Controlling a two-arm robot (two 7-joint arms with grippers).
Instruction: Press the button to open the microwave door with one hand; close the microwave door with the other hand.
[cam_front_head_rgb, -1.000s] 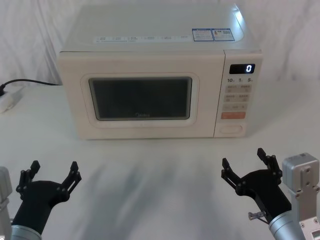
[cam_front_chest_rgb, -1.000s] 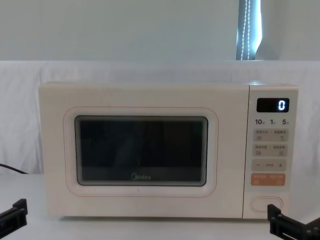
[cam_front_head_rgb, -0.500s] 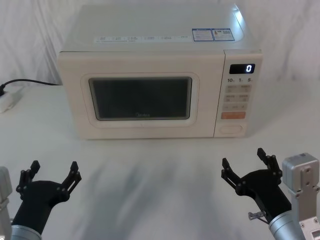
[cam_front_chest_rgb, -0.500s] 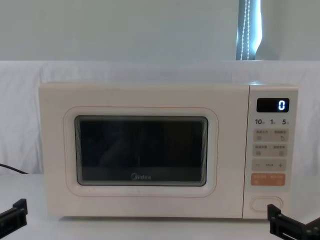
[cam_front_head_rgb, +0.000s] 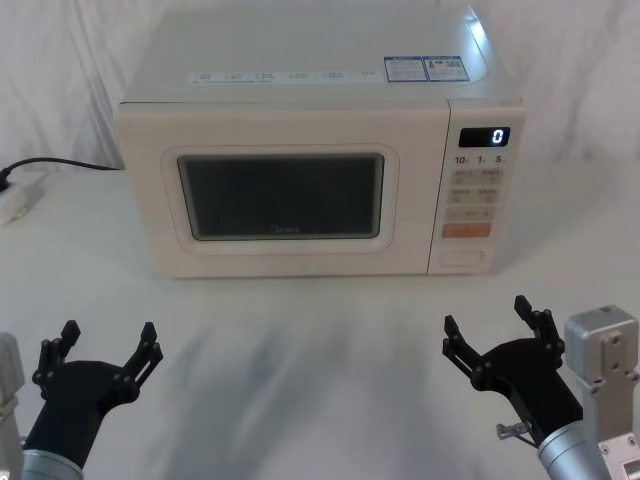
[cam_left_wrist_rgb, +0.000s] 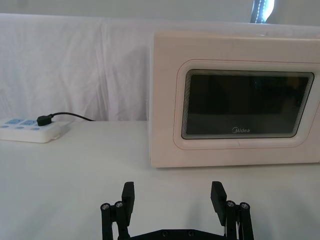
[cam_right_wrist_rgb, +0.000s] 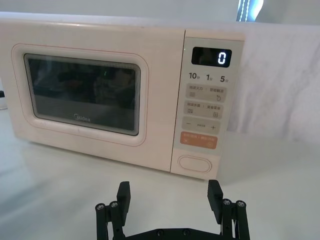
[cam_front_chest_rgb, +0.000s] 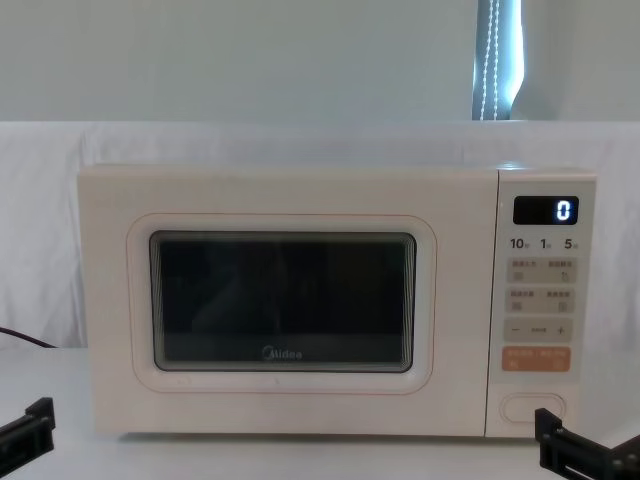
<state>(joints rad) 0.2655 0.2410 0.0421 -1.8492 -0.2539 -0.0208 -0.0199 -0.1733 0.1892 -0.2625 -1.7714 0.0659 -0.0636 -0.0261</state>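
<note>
At five o'clock from the shut microwave door (cam_front_head_rgb: 280, 195), the right gripper (cam_front_head_rgb: 497, 332) hovered spread, the left gripper (cam_front_head_rgb: 105, 344) likewise at seven.

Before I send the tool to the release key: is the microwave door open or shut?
Shut. The microwave door sits flush with the keypad panel, with no gap along their seam, and the button is untouched.

The left gripper (cam_left_wrist_rgb: 172, 194) hangs spread wide above the white surface (cam_left_wrist_rgb: 75, 175), short of the shut microwave door (cam_left_wrist_rgb: 240, 105); a power strip (cam_left_wrist_rgb: 32, 131) lies well aside.
</note>
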